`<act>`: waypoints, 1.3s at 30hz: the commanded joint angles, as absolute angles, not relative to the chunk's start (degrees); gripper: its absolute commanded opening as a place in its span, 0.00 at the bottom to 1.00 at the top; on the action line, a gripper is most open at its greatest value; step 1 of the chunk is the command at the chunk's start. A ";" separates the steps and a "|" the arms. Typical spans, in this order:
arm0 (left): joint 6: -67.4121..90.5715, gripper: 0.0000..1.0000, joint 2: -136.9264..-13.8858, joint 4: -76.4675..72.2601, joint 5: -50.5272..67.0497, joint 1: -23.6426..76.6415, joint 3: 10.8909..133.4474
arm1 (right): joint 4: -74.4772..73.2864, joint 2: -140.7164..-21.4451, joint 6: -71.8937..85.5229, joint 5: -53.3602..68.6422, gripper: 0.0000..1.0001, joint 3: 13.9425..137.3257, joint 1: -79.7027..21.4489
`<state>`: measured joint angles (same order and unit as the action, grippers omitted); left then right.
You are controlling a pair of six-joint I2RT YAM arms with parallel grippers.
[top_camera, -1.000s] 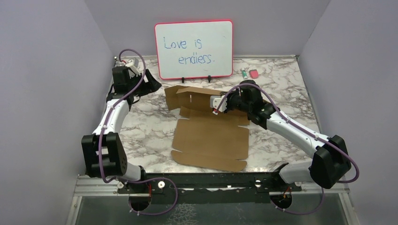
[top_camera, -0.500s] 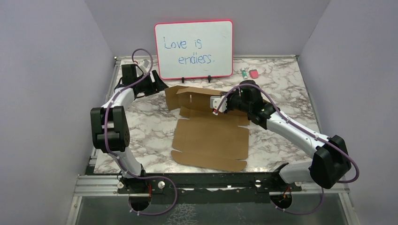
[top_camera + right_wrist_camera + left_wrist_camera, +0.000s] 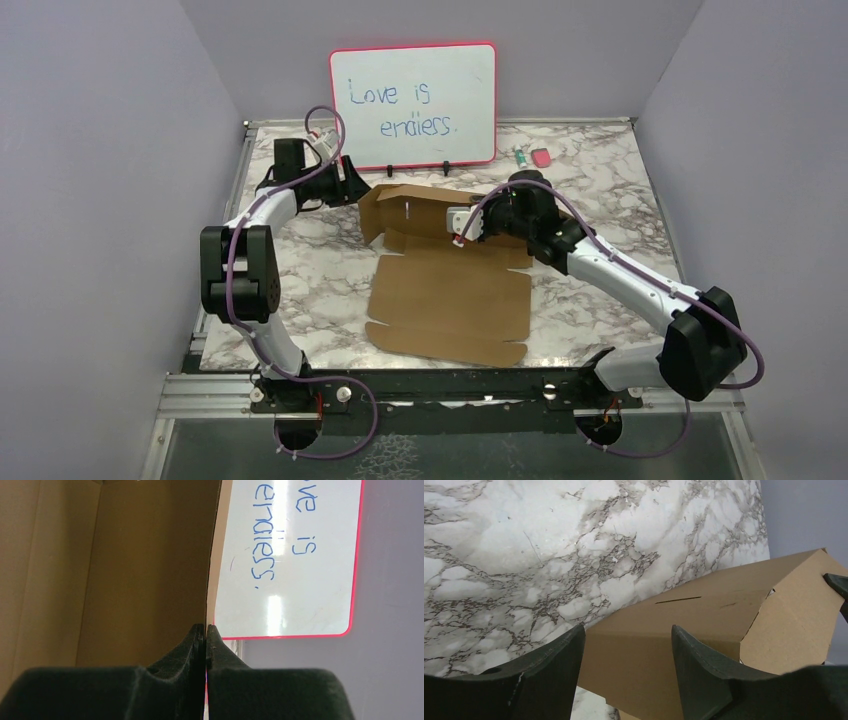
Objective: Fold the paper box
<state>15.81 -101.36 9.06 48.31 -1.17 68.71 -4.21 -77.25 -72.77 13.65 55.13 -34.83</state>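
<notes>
The box (image 3: 450, 300) lies mid-surface, its wide near sheet flat on the marble surface (image 3: 320, 260) and its far panel (image 3: 425, 212) raised upright just in front of the whiteboard (image 3: 413, 105). That panel stands only because the right tool (image 3: 205, 630) pinches its top edge: the jaws are closed tight with the thin cardboard edge between them, and I take this as a hold to keep the wall up while the other arm works on the end. The left tool (image 3: 626, 630) sits at the panel's left end, by the end flap (image 3: 372, 215), apparently placed to fold it in. Its jaws stand partly open with cardboard showing in the gap; they grip nothing, and I cannot tell whether they touch it.
</notes>
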 commanded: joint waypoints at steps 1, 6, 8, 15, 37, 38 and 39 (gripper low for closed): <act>15.11 0.65 -100.69 8.11 53.43 -0.79 67.25 | -11.43 -78.84 -73.82 12.92 0.08 54.81 -35.25; 14.77 0.65 -99.76 9.58 53.08 -0.79 67.02 | -8.92 -78.40 -77.08 12.17 0.12 52.37 -35.40; 14.24 0.64 -99.31 10.64 52.83 -0.79 66.99 | -7.17 -78.22 -79.02 10.83 0.16 50.87 -36.00; 14.57 0.64 -96.52 11.35 52.08 -0.79 65.24 | 4.43 -76.91 -87.16 5.45 0.22 44.09 -38.69; 21.80 0.64 -77.93 6.46 39.24 5.00 53.47 | 19.50 -78.75 -91.28 1.44 0.16 40.27 -39.47; 22.39 0.64 -77.47 6.01 38.82 5.80 53.18 | 20.25 -79.01 -91.15 1.13 0.16 40.42 -39.51; 22.77 0.64 -76.99 5.76 38.50 6.64 52.95 | 20.80 -79.34 -90.75 1.02 0.15 40.60 -39.51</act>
